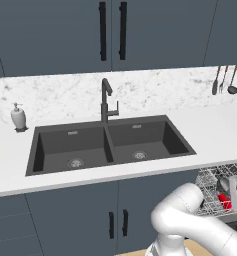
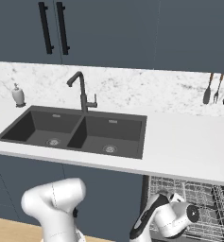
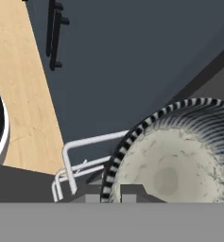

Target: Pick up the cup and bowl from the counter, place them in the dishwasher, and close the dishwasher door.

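cup (image 1: 224, 200): red, in dishwasher rack (image 1: 210, 184) | bowl (image 3: 175, 156): ribbed, at rack

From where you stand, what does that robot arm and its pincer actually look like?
The arm is glossy white, made of rounded, bulging segments joined by dark bands, with a dark round cap at one joint. No loose cables or markings show. The gripper ends in two small, dark, squarish finger tips.

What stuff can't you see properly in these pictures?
- The cup: just a red patch in the dishwasher rack, left base view; arm and picture edge hide the rest.
- The hanging utensils: too small to name, right base view.
- The bowl: cut off by the hand view's edge.
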Robot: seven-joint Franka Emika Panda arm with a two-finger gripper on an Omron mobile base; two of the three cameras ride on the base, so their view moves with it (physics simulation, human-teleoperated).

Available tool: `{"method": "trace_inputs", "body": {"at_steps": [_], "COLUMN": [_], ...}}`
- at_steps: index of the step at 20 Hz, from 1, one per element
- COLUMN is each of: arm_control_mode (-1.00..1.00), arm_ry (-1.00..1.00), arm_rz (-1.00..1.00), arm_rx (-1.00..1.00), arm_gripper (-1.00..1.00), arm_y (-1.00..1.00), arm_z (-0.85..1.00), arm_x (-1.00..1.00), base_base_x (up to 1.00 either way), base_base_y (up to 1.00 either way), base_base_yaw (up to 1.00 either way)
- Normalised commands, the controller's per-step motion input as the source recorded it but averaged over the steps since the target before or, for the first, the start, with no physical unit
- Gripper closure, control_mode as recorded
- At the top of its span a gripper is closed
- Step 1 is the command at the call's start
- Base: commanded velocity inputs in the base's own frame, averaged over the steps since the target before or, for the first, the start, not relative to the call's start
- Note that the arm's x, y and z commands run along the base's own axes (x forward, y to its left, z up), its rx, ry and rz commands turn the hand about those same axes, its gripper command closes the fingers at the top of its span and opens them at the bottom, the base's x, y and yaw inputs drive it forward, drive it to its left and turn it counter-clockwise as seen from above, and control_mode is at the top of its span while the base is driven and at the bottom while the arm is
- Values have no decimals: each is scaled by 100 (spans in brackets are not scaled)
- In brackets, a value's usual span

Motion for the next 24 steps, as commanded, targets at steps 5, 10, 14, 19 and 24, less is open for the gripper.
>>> {"method": "trace_inputs", "body": {"at_steps": [5, 10, 14, 19, 24], "arm_control_mode": [-100, -100, -100, -100, -100], "arm_ry": [0, 0, 0, 0, -3], "arm_rz": [2, 1, 0, 0, 0], "arm_rx": [0, 0, 0, 0, 0], "arm_gripper": [100, 100, -100, -100, -100], "arm_y": [0, 0, 0, 0, 0], "arm_z": [-56, -34, -35, -9, 6], "arm_x": [32, 15, 10, 6, 0], "base_base_x": [0, 0, 0, 0, 0], "base_base_y": [0, 0, 0, 0, 0], "base_base_yaw": [0, 0, 0, 0, 0]}}
